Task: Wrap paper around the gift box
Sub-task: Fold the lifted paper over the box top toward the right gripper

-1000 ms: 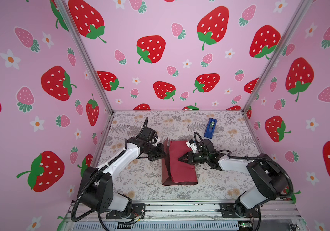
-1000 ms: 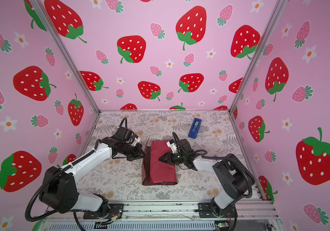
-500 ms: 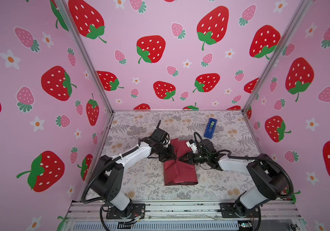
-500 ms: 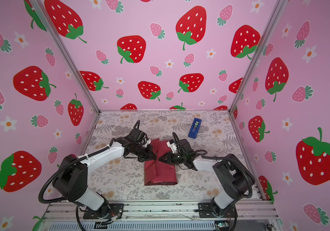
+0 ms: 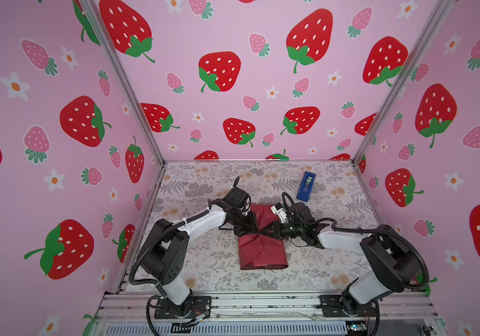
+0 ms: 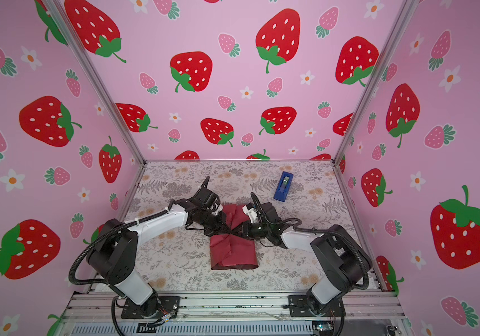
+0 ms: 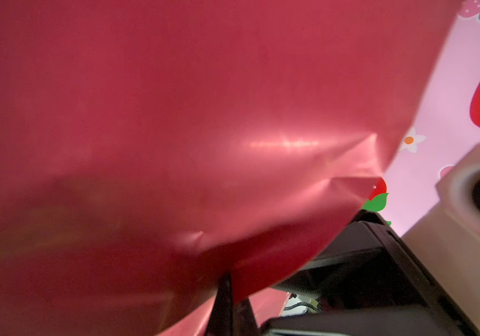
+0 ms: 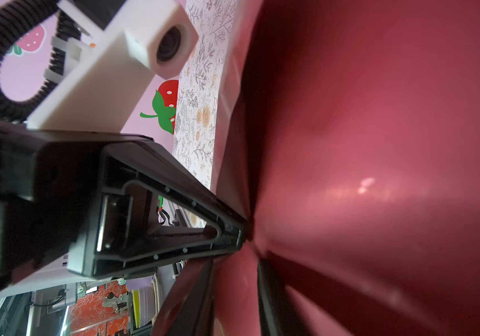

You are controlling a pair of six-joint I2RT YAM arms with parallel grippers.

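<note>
The dark red paper (image 5: 262,250) (image 6: 233,253) lies folded into a bundle in the middle of the table, and the gift box is hidden under it. My left gripper (image 5: 254,229) (image 6: 227,229) is shut on an edge of the paper and holds it over the top of the bundle. In the left wrist view the sheet (image 7: 174,131) fills the picture above the closed left gripper (image 7: 230,305). My right gripper (image 5: 264,231) (image 6: 237,229) meets it tip to tip from the right. Its fingers (image 8: 265,291) stand a little apart, with paper (image 8: 378,145) showing in the gap.
A bright blue tape dispenser (image 5: 306,186) (image 6: 283,186) stands at the back right of the floral table (image 5: 204,261). Pink strawberry walls close the table in on three sides. A metal rail (image 5: 262,302) runs along the front.
My left gripper has swung right from beside the bundle, carrying the paper's left edge over the top until it meets the right gripper. The right gripper has stayed in place.
</note>
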